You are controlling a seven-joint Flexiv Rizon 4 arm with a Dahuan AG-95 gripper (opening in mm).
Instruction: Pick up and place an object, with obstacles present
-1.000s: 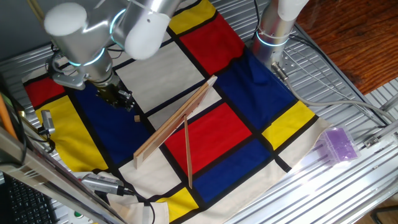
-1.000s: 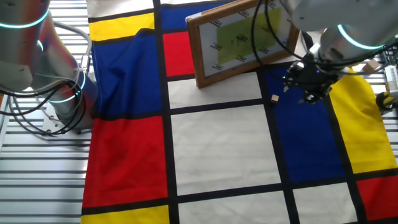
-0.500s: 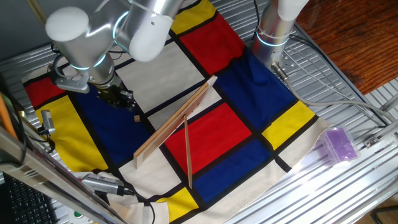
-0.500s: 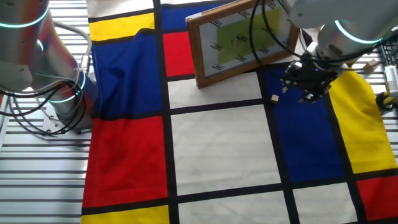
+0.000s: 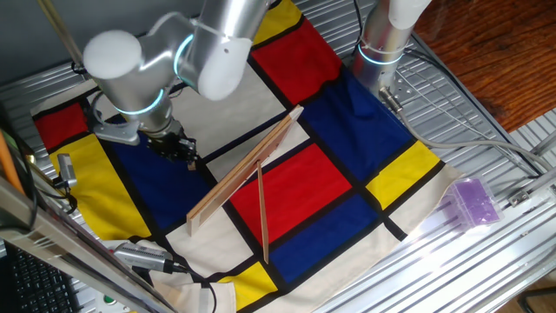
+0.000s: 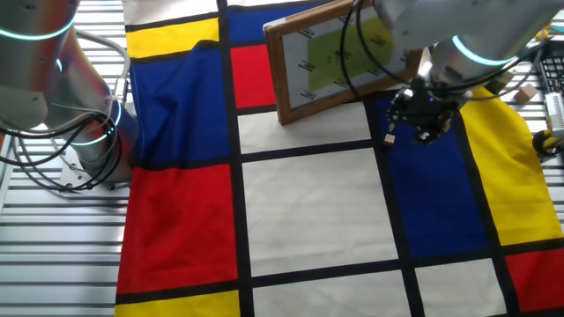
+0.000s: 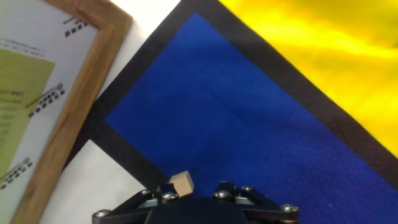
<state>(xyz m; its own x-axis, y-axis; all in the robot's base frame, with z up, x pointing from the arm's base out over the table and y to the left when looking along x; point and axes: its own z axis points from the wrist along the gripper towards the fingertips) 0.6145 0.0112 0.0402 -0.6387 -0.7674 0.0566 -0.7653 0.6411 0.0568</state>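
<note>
The robot's hand [image 6: 419, 117] hovers low over a blue patch of the checkered cloth [image 6: 308, 211]; it is partly open. The tiny wooden cube [image 6: 389, 139] lies on the cloth just beside it, near the framed board [image 6: 339, 57].

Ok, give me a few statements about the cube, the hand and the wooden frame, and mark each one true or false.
1. The cube lies on the blue patch. True.
2. The hand holds the cube off the cloth. False: the cube rests on the cloth, ungripped.
3. The frame stands upright beside the blue patch. True.
4. The purple box sits on the red patch. False: it sits off the coloured patches, near the cloth's edge by the metal rails.
5. The cube touches the frame. False: a black stripe and some white cloth separate them.
</note>
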